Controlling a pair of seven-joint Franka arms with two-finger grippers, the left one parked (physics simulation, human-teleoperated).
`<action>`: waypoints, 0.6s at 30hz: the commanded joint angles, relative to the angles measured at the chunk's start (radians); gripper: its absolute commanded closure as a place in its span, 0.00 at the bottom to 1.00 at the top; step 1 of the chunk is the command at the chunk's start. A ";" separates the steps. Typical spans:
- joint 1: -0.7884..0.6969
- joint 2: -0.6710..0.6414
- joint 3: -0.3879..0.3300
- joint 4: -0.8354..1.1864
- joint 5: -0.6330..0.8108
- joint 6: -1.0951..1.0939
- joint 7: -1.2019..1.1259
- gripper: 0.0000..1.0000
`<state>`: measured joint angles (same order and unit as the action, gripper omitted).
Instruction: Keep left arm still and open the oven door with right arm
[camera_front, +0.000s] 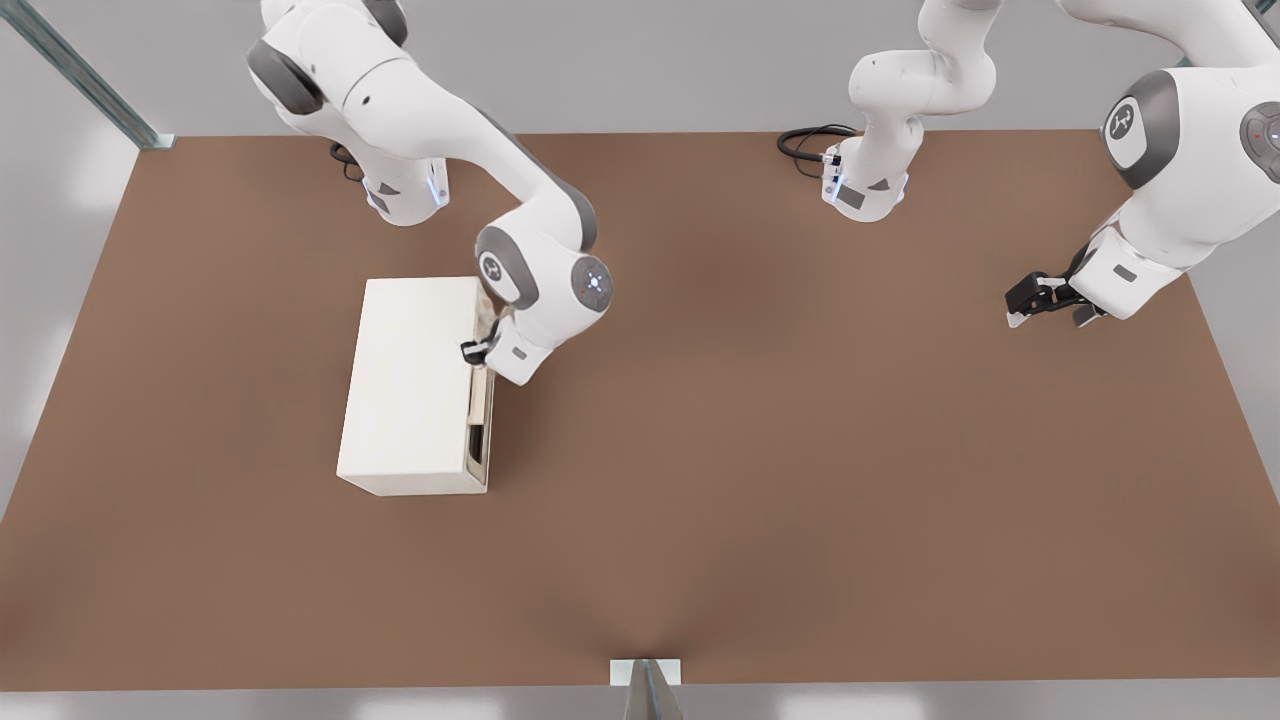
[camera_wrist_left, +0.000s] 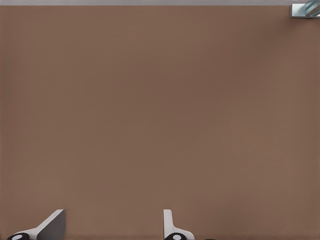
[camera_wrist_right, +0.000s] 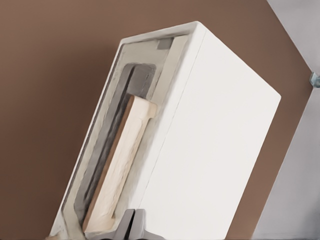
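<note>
Spreading across nearly the whole front view, one brown surface (camera_front: 760, 450) carries everything. On it, toward the front view's left, stands one cream-white box oven (camera_front: 410, 385), its plain top facing up at the camera. It is the only container in sight, and its inside cannot be seen.

Two white arms rise from bases at the far edge of the surface. The right arm (camera_front: 440, 120) reaches down from the front view's upper left, and its wrist sits just beside the oven's narrow front face, at the end nearer the arm bases.

That narrow face is the oven door (camera_front: 481, 415), turned toward the front view's right. In the front view it is shut against the oven body along its top edge, no gap showing. In the right wrist view the door (camera_wrist_right: 107, 165) shows one dark window (camera_wrist_right: 112, 145) and one pale beige bar handle (camera_wrist_right: 120, 170) running along it.

The gripper (camera_front: 482, 345) is at the door's upper edge, at the end of the handle nearer the arm bases. In the right wrist view its two dark fingers (camera_wrist_right: 126, 227) lie pressed together with almost no gap, right at the handle's near end (camera_wrist_right: 100, 220); whether they actually pinch any part of the handle cannot be told.
</note>
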<state>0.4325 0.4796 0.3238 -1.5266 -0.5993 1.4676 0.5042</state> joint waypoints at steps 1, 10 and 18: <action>0.005 0.022 0.000 0.003 -0.057 -0.015 0.479 1.00; 0.008 0.073 -0.002 0.003 -0.080 0.003 0.531 1.00; 0.008 0.099 -0.002 0.005 -0.077 0.007 0.533 1.00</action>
<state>0.4402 0.5785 0.3220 -1.5223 -0.6765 1.4720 0.8327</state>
